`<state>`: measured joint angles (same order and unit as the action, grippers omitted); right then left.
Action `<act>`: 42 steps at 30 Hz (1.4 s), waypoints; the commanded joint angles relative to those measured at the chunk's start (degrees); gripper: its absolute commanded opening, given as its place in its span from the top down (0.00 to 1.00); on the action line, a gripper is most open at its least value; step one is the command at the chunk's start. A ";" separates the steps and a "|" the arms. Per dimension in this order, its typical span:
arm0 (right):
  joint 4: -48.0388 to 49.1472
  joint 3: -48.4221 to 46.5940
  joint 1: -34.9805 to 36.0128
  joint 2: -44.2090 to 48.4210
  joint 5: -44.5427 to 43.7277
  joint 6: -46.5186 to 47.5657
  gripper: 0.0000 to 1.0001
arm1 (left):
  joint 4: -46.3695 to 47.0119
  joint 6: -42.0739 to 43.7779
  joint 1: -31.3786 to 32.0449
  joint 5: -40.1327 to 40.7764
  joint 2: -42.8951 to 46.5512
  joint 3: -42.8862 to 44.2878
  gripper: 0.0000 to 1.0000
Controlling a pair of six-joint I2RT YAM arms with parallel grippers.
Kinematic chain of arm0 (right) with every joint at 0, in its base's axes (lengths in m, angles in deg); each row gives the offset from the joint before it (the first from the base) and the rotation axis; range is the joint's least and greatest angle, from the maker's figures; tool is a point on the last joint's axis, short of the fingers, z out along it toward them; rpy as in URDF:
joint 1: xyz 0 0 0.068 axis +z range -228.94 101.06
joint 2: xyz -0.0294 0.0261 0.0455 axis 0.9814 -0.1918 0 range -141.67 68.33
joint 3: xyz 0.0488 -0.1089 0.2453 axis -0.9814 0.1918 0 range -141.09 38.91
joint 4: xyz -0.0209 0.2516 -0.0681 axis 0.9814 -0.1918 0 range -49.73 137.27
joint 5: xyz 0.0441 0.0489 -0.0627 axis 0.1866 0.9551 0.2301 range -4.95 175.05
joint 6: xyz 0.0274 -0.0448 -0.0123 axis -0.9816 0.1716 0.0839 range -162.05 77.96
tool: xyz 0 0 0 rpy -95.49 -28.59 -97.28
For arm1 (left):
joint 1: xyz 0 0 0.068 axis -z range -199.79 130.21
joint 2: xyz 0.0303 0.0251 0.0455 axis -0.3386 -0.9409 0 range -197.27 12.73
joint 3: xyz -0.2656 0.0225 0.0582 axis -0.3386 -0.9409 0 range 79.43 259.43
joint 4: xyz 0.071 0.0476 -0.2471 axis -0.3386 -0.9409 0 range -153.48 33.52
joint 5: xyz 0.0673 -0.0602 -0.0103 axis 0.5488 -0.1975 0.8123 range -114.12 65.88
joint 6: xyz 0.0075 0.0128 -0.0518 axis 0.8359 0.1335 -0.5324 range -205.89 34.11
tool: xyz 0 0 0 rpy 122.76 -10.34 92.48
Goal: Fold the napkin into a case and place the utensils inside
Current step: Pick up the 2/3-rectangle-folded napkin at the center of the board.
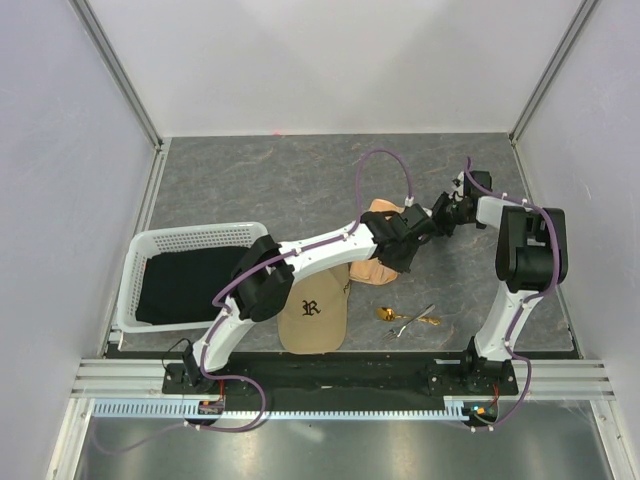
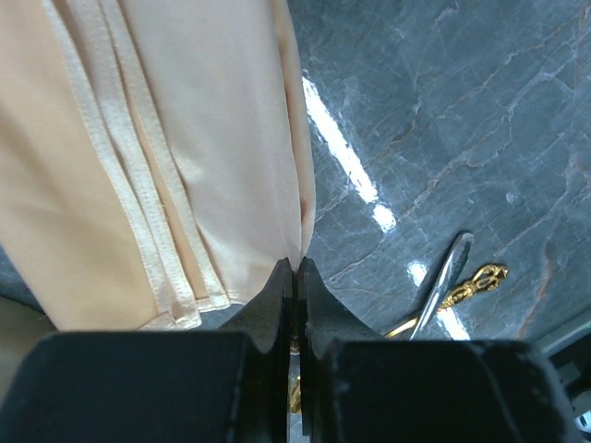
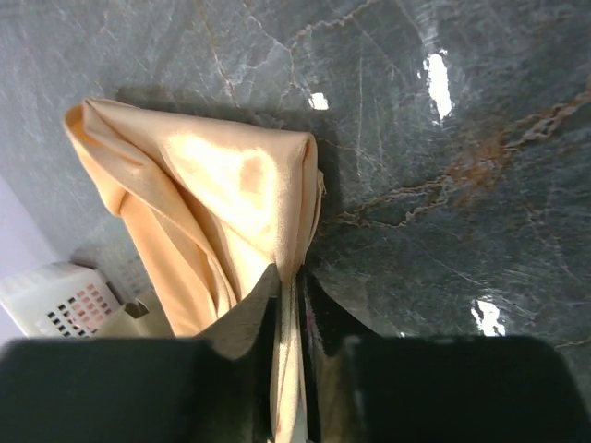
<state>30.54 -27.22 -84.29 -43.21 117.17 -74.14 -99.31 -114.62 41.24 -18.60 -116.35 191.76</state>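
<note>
The peach-orange napkin [image 1: 372,272] lies bunched and partly lifted at mid-table, under both wrists. My left gripper [image 1: 412,232] is shut, with the napkin's hemmed edge [image 2: 185,138] pinched at its tips [image 2: 295,266]. My right gripper [image 1: 438,215] comes in from the right and is shut on a fold of the napkin [image 3: 212,185], whose cloth runs down between its fingers [image 3: 294,277]. The utensils [image 1: 405,318], a gold spoon and a silvery piece, lie on the table nearer the arm bases. In the left wrist view a silvery handle [image 2: 443,281] crosses a gold one [image 2: 478,280].
A tan baseball cap [image 1: 312,318] rests near the front edge, left of the utensils and partly under the left arm. A white basket [image 1: 195,232] holding a black cloth [image 1: 185,285] stands at the left. White walls enclose the grey marbled table on three sides.
</note>
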 commanded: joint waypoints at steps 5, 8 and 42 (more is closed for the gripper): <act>4.25 0.30 0.25 0.28 -2.50 0.63 1.00 | 8.19 -1.33 -2.50 -14.63 6.19 -2.90 0.62; 2.41 -1.45 0.25 -0.34 -2.59 1.68 1.00 | 17.20 -2.64 -5.39 -20.44 9.44 -9.57 0.44; -9.90 -13.15 10.52 1.77 -15.59 -4.98 1.00 | 30.44 -15.92 -19.90 -31.97 -16.82 6.05 0.98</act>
<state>21.47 -37.71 -77.25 -43.08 103.92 -73.14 -70.89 -128.09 21.31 -48.00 -131.89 195.59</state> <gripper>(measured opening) 0.011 0.025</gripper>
